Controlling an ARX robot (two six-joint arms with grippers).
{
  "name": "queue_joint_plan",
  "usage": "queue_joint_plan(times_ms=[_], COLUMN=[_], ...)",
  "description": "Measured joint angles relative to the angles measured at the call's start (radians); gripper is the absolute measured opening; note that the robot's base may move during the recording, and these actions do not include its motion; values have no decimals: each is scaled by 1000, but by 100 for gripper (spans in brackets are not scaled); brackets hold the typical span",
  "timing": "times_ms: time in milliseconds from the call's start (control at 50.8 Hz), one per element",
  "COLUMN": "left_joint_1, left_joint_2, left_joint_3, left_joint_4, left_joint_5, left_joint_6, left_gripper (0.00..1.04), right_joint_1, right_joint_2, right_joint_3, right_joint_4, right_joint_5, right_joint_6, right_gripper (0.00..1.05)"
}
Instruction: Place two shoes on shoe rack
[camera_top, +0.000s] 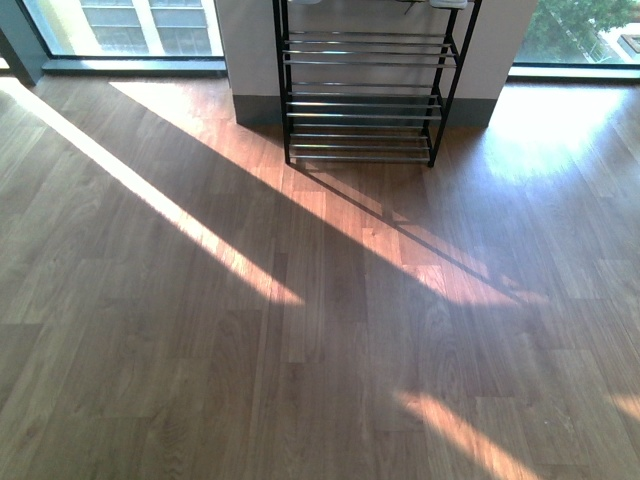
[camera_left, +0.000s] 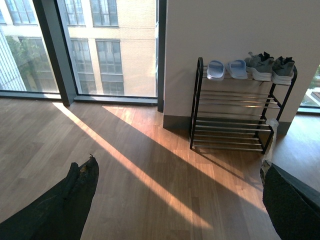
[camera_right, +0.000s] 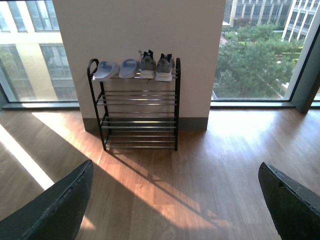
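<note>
The shoe rack (camera_top: 362, 95) (camera_left: 235, 112) (camera_right: 139, 112) stands against the white wall pillar, black arched sides with chrome rods. On its top tier sit two pale blue slide sandals (camera_left: 226, 69) (camera_right: 116, 69) and two grey sneakers (camera_left: 271, 67) (camera_right: 156, 66) side by side. The front view cuts off the top tier, so the shoes barely show there. My left gripper (camera_left: 180, 200) is open over bare floor, well back from the rack. My right gripper (camera_right: 175, 200) is open too, also over bare floor, nothing between its fingers (camera_right: 55, 207).
Wood floor (camera_top: 300, 330) with sunlit stripes stretches in front of the rack. Floor-to-ceiling windows (camera_left: 100, 45) (camera_right: 260, 50) flank the pillar on both sides. A dark window frame post (camera_left: 55, 45) stands at the left.
</note>
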Motion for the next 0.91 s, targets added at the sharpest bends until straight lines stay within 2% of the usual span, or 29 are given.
queue_joint_plan(times_ms=[906], left_joint_1=[0], left_joint_2=[0], left_joint_3=[0], left_joint_4=[0], left_joint_5=[0], left_joint_6=[0], left_gripper=[95], right_joint_1=[0], right_joint_2=[0], right_joint_3=[0], right_joint_4=[0], right_joint_5=[0], right_joint_6=[0], right_gripper=[96])
